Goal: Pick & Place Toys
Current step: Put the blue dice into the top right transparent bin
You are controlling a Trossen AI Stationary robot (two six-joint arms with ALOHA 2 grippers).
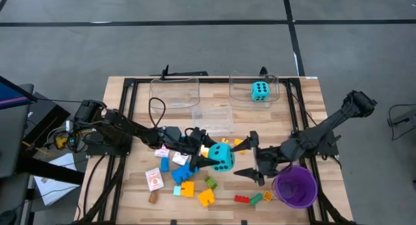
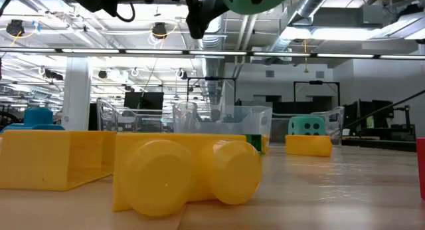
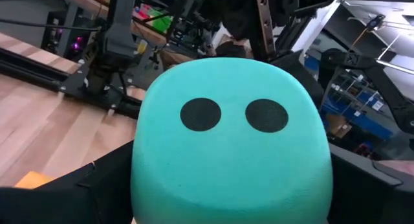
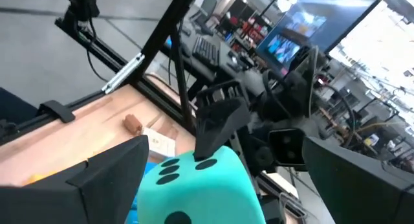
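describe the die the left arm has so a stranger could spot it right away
Start at the wooden table and find the toy clutter in its middle. There the left gripper holds a turquoise die with black dots, lifted above the small bricks. The other turquoise die sits in a clear bin at the table's far edge.

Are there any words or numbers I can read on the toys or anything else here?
No words or numbers can be read anywhere.
Held turquoise die: only black dots, two on the face seen from the left wrist.
Second die in the clear bin: dots only.
Red-and-white card pack: print too small to read.
Screens behind the table: too blurred to read.
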